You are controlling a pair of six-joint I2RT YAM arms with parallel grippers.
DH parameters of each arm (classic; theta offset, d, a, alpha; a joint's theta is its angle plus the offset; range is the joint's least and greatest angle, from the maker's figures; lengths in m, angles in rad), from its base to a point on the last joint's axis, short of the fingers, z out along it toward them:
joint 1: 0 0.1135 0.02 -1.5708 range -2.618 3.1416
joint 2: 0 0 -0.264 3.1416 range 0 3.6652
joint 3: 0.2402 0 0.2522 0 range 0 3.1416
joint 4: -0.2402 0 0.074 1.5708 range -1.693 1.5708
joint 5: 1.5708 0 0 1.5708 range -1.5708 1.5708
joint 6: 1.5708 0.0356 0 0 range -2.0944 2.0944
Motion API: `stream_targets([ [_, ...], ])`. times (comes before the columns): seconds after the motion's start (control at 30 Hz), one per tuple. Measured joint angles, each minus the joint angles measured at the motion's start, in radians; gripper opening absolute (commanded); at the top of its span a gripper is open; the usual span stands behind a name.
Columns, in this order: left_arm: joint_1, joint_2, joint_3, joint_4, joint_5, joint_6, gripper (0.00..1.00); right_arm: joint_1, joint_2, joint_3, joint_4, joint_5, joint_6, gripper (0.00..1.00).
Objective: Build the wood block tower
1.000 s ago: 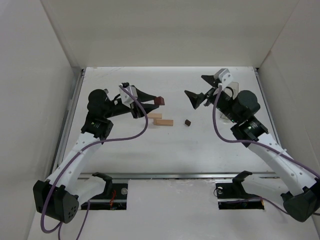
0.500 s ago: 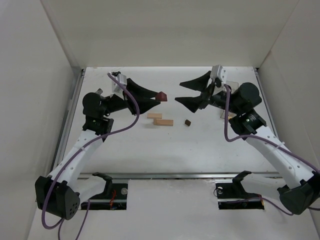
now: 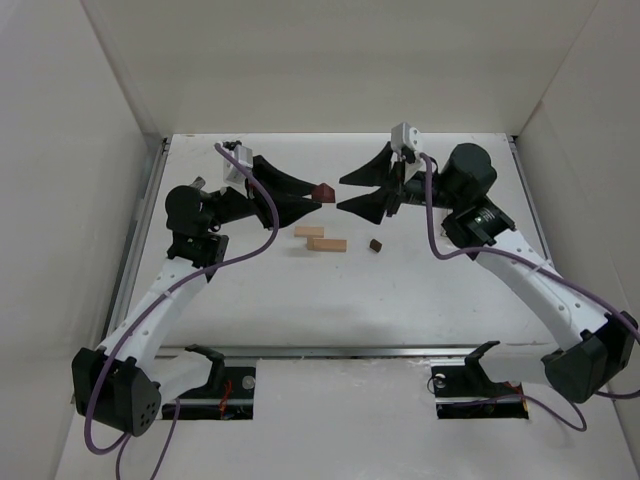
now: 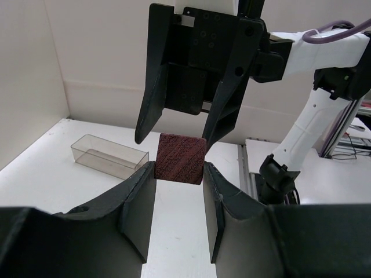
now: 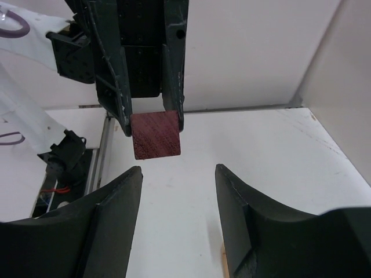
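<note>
My left claw pinches a dark reddish-brown block, square-faced and fine-grained, raised above the white table at centre frame. My right claw faces it, half open and empty. Below lie two smooth tan bars, side by side.

Top external: distant, from above and behind, looking down. Wrist views: close, sighting between own jaws, facing each other. All share the reddish-brown block in the left jaws.
</note>
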Motion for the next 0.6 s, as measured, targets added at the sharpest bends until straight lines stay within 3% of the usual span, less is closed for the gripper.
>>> stream_targets([
  [0.2,0.0,0.006,0.0,0.006,0.0,-0.002,0.0,0.019,0.021,0.026,0.0,-0.031,0.004,0.59],
  [0.37,0.0,0.006,0.0,0.006,0.0,-0.002,0.0,0.025,0.021,0.037,0.008,-0.053,0.016,0.53],
  [0.6,0.0,0.006,0.0,0.007,0.0,-0.002,0.0,0.025,0.032,0.039,0.01,-0.063,0.034,0.56],
])
